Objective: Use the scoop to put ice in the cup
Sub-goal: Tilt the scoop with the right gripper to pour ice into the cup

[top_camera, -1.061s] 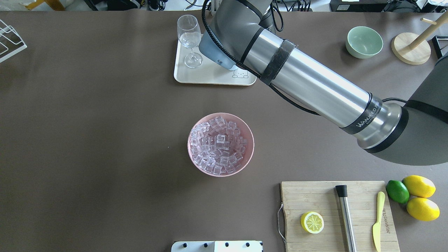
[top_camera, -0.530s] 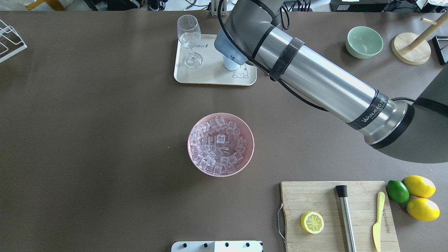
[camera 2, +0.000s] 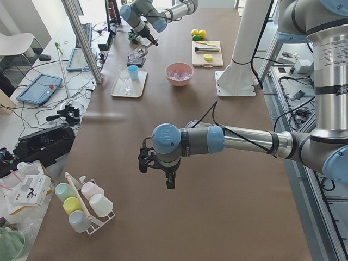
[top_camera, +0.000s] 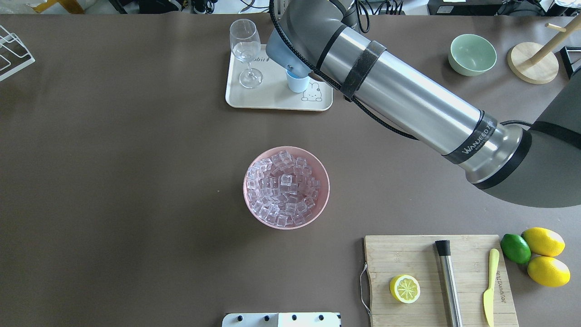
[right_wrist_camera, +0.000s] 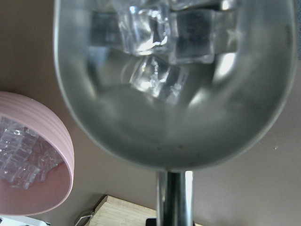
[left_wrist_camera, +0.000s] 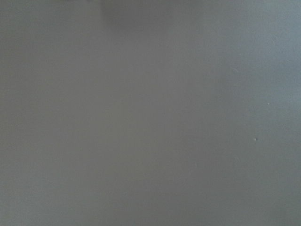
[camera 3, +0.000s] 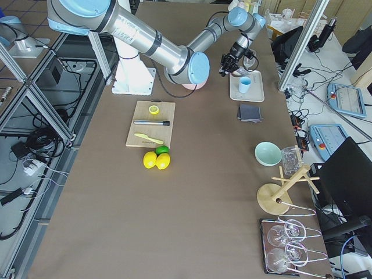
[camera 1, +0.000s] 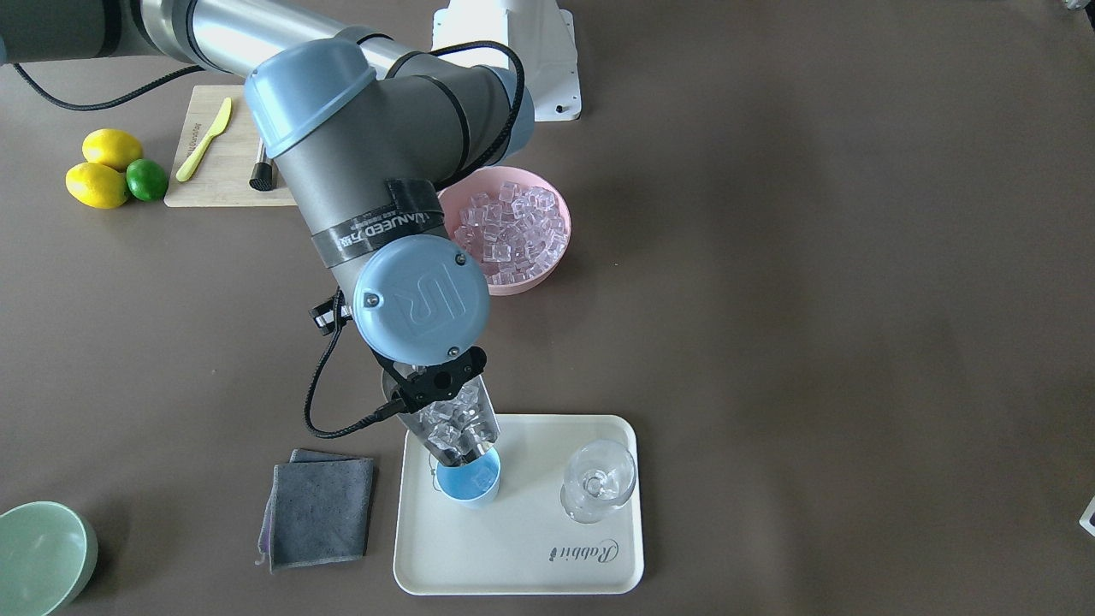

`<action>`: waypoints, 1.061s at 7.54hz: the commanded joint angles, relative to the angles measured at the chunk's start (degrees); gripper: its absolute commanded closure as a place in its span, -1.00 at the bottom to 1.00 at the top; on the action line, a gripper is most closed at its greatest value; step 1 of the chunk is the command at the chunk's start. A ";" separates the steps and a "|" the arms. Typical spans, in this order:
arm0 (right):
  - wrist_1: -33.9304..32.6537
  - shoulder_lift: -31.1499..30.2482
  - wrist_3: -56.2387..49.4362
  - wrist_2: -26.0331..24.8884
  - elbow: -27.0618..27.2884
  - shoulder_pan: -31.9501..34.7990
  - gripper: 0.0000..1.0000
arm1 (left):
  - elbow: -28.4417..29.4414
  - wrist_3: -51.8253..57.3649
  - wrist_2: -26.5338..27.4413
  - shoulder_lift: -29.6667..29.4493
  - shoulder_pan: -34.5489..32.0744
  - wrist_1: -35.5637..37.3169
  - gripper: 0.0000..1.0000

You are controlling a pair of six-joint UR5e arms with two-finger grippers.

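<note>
Right gripper (camera 1: 430,387): gripping one scoop (camera 1: 458,428).
Ice (camera 1: 446,419): several cubes lying in it; many filling one pink bowl (camera 1: 530,282).
Cup (camera 1: 470,489): one, sitting on tray (camera 1: 513,530) under scoop's lip.
Left gripper (camera 2: 170,184): hovering; width unclear.

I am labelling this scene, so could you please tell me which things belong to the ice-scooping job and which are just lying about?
Belonging: scoop, loaded with ice; cup on the tray; pink bowl of more ice.

Lying about: wine glass, grey cloth, green bowl, cutting board, lemon half, two lemons, lime, yellow knife, steel cylinder.
</note>
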 commanded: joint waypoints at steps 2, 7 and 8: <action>5.72 -3.48 0.84 -0.44 -0.14 -0.98 1.00 | 0.07 0.00 0.02 -0.05 -0.20 0.00 -0.96; 0.71 -0.72 0.43 -2.11 0.92 -1.17 1.00 | 0.43 0.00 0.10 -0.05 -0.20 0.00 -0.95; 0.75 -0.77 0.41 -2.03 0.66 -1.16 1.00 | 0.43 0.00 0.10 -0.05 -0.20 0.00 -0.95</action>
